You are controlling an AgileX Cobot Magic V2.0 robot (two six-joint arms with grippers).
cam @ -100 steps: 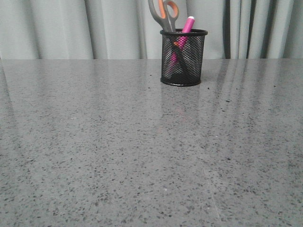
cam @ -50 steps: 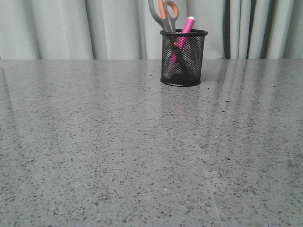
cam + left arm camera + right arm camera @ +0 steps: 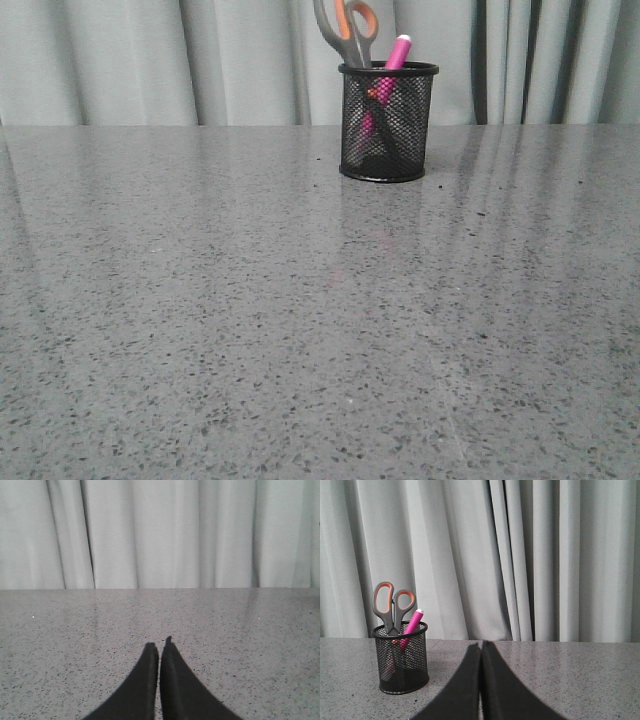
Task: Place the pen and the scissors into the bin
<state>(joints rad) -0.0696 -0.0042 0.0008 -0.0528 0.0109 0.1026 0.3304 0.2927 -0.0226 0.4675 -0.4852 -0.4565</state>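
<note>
**Both items stand in the bin, grippers pulled clear**

The left gripper (image 3: 159,647) has its fingers pressed together with nothing between them, low over bare table (image 3: 60,630). The right gripper (image 3: 481,647) is likewise closed and empty, tips touching, pointed past the bin (image 3: 401,657), which sits off to one side of it and well apart. Neither arm shows in the front view, so both are judged to be drawn back from the working area.

The scissors (image 3: 347,30) stand blades-down in the bin (image 3: 388,122), handles rising above the rim at the left side. The pen (image 3: 396,52) leans beside them, its upper end poking over the rim toward the right. Both lean as they do because each is longer than the bin is tall and rests against the mesh wall. They cross lower down inside, though the mesh blurs just where.

The task looks done; nothing of it lies loose on the table.

The bin sits near the far edge, close to the curtain (image 3: 150,60). In front of it the table is open all the way to the near edge, with wide room on both sides. Any further move should avoid the protruding handles, since a knock there could tip the light bin.
</note>
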